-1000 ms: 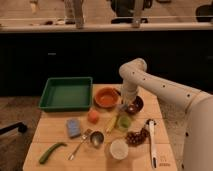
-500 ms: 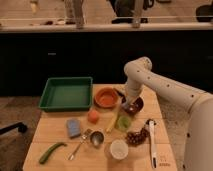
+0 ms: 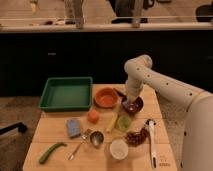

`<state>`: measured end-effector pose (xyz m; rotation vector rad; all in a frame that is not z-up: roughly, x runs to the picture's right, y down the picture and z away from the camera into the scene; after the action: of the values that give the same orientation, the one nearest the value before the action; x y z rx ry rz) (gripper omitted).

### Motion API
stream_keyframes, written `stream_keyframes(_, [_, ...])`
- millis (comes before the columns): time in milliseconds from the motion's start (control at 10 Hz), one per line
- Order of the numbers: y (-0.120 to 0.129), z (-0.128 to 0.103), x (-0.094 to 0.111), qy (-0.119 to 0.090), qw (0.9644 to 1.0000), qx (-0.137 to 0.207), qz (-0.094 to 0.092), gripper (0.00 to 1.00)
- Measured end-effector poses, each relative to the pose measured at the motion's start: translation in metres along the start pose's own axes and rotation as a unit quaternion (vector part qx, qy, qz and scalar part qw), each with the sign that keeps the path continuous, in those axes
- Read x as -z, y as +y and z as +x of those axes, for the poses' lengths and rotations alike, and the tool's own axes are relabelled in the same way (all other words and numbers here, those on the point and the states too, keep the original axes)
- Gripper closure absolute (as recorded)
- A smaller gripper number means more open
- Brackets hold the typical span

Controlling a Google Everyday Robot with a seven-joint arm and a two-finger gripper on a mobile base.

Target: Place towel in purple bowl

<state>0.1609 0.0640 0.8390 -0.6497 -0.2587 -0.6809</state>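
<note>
Towel (image 3: 129,105) shows as a pale patch inside the one round, glossy purple bowl (image 3: 136,106) on the wooden worktop (image 3: 55,131). One green rectangular tray (image 3: 66,93), one orange bowl (image 3: 106,97), one blue sponge (image 3: 73,127), one white cup (image 3: 118,148). The gripper (image 3: 130,103) sits over the purple bowl.

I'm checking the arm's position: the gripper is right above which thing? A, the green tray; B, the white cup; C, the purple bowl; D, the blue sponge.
C: the gripper hangs directly over the purple bowl, beside the orange bowl, far from the other three.
</note>
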Motion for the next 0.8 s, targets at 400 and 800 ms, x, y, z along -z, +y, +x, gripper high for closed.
stream_keyframes(400, [-0.0022,-0.0016,-0.0004,0.0,1.0,0.002,0.0,0.38])
stream_keyframes(800, [-0.0013,-0.0012,-0.0006,0.0,1.0,0.002,-0.001,0.2])
